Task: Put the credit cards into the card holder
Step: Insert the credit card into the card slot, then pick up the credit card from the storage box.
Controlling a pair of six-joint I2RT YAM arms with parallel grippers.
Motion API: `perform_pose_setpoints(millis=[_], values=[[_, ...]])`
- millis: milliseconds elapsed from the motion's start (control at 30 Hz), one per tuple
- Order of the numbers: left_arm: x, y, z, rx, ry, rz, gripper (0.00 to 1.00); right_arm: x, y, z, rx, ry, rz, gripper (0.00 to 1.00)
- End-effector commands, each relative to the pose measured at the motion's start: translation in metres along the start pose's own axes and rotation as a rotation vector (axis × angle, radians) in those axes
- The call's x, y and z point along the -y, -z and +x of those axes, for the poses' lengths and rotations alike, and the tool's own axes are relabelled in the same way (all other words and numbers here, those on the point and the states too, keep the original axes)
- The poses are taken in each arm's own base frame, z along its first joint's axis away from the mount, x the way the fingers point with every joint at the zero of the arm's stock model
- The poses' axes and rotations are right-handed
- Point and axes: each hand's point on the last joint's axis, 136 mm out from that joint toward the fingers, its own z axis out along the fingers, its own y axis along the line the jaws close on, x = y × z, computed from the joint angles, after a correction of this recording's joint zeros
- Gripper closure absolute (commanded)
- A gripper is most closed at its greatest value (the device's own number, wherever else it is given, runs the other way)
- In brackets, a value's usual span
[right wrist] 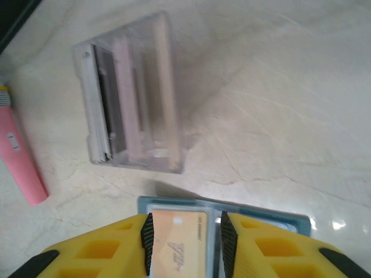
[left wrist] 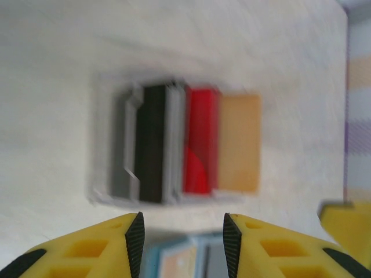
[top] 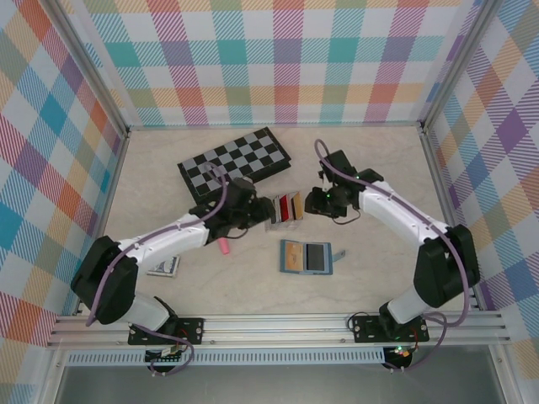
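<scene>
The teal card holder (top: 329,257) lies open on the table in front of a small grey tray (top: 274,220). A tan card (top: 292,257) sits in its left half. The tray (left wrist: 101,145) holds a black card (left wrist: 152,150), a red card (left wrist: 200,142) and a tan-yellow card (left wrist: 239,145) side by side. My left gripper (top: 263,210) hovers at the tray's left, open and empty (left wrist: 182,231). My right gripper (top: 313,202) is at the tray's right, open (right wrist: 185,234). Behind its pads shows the card holder (right wrist: 261,211) with the tan card (right wrist: 177,237) lying in it.
A folded chessboard (top: 236,160) lies behind the tray. A pink marker (top: 223,247) rests by the left arm, also seen as the pink marker (right wrist: 23,162) left of the tray (right wrist: 130,92). A small patterned packet (top: 164,267) lies near the left. Metal rails edge the table.
</scene>
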Motion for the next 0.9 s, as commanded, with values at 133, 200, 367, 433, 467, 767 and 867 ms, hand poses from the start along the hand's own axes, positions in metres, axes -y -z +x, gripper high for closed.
perform_pose_setpoints(millis=[133,200,367,433,467,767,867], values=[[-0.047,-0.007,-0.02,-0.043,0.092,-0.102,0.57,-0.044,-0.018,-0.007,-0.041,0.202,0.103,0.6],[-0.057,-0.007,-0.021,-0.04,0.119,-0.121,0.57,-0.05,-0.027,-0.01,-0.036,0.239,0.18,0.58],[-0.077,-0.001,-0.022,-0.022,0.151,-0.16,0.54,-0.06,-0.049,-0.013,-0.042,0.3,0.324,0.57],[-0.084,0.003,-0.022,-0.007,0.157,-0.174,0.53,-0.063,-0.056,-0.014,-0.042,0.314,0.356,0.56],[-0.087,0.006,-0.022,0.0,0.159,-0.178,0.52,-0.064,-0.06,-0.014,-0.038,0.321,0.374,0.56],[-0.108,0.026,-0.023,0.073,0.183,-0.221,0.48,-0.067,-0.087,-0.015,-0.048,0.379,0.49,0.55],[-0.114,0.032,-0.023,0.096,0.193,-0.233,0.47,-0.063,-0.09,-0.017,-0.038,0.397,0.555,0.55]])
